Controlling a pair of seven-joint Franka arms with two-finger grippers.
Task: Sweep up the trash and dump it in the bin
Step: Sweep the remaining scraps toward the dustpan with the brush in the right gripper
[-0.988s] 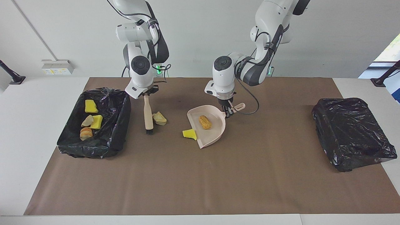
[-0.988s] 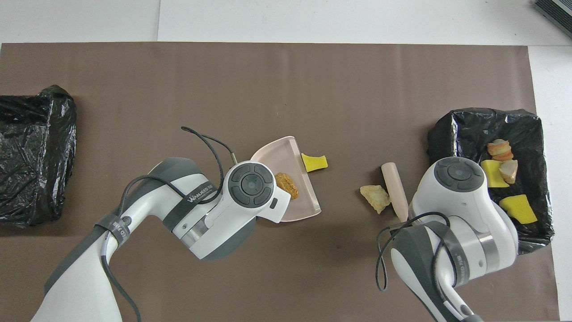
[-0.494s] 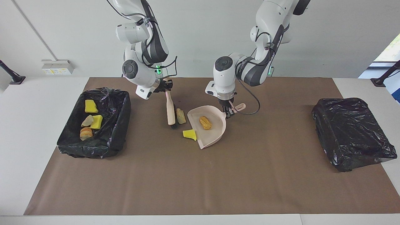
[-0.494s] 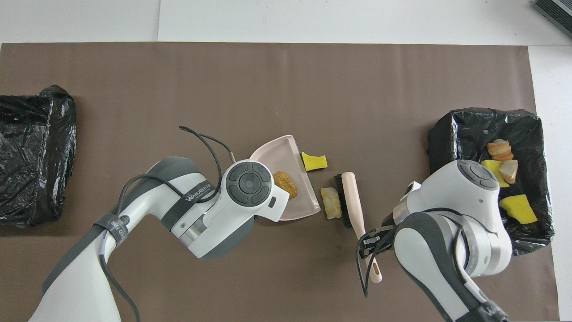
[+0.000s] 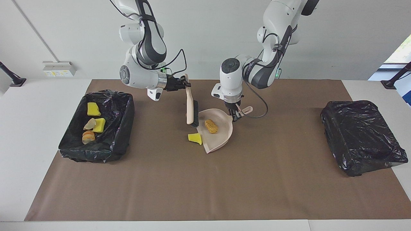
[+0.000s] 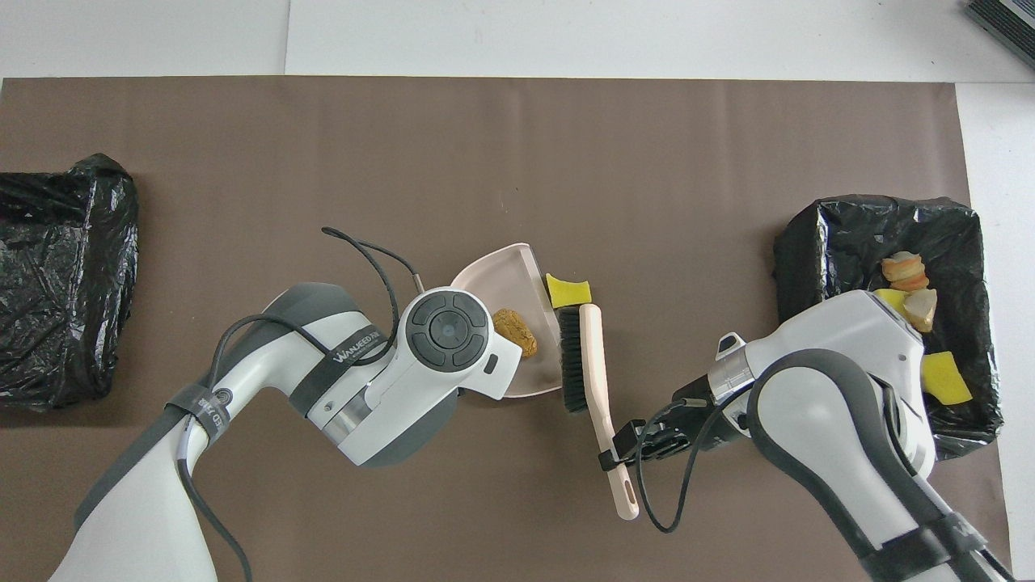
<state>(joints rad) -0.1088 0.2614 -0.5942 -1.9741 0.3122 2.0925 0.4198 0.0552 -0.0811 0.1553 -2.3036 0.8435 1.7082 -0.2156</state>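
Right hand [image 5: 185, 84] clamped on smooth beige brush [image 5: 190, 109] handle, black bristles at pink plastic dustpan [image 5: 221, 141] lip. Left hand [image 5: 237, 114] gripping dustpan handle. Knobbly brown lump [image 5: 211, 125] inside pan; yellow sponge wedge [image 5: 195, 137] beside lip; other scraps [image 5: 93, 122] in crinkly black-lined bin [image 5: 118, 134].

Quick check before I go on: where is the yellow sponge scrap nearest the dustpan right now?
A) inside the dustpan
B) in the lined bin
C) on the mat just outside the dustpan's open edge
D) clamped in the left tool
C: the yellow sponge scrap lies on the brown mat against the open edge of the dustpan, while only the tan-brown lump sits inside the pan.
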